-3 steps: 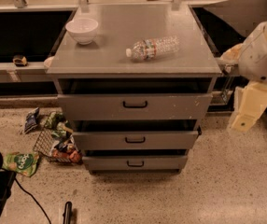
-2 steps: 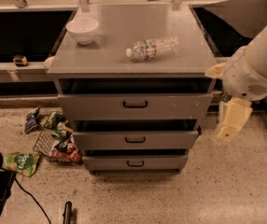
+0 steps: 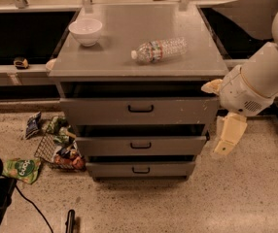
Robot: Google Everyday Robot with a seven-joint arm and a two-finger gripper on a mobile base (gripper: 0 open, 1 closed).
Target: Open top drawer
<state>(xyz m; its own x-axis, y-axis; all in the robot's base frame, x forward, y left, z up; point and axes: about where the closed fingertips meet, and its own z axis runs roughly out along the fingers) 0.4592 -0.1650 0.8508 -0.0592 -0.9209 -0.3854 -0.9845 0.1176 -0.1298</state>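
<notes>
- The top drawer (image 3: 178, 111) sits right under the gray cabinet top (image 3: 129, 62), with a dark gap above its front and a black handle (image 3: 140, 108) at the centre.
- The gripper (image 3: 228, 137) hangs down beside the cabinet's right side, well apart from the handle. It is open.
- A white bowl (image 3: 85, 31) and a plastic bottle (image 3: 159, 49) rest on the cabinet top.

Got a cabinet (image 3: 187, 69) sitting mid-frame, three drawers stacked down the front: top drawer (image 3: 178, 111) right under the cabinet's top, middle drawer (image 3: 178, 145) below that, bottom drawer (image 3: 173, 169) lowest, near the floor. Up on top: bowl (image 3: 85, 31) toward the upper left, water bottle (image 3: 159, 49) lying on its side to the right of it, closer to centre. Over at the right edge: arm (image 3: 260, 76), with the gripper (image 3: 225, 147) hanging below it, just beside the cabinet's right side, level with the top drawer. Lower left on the floor: wire basket (image 3: 45, 148) and snack bags (image 3: 23, 169), next to the cabinet.
</notes>
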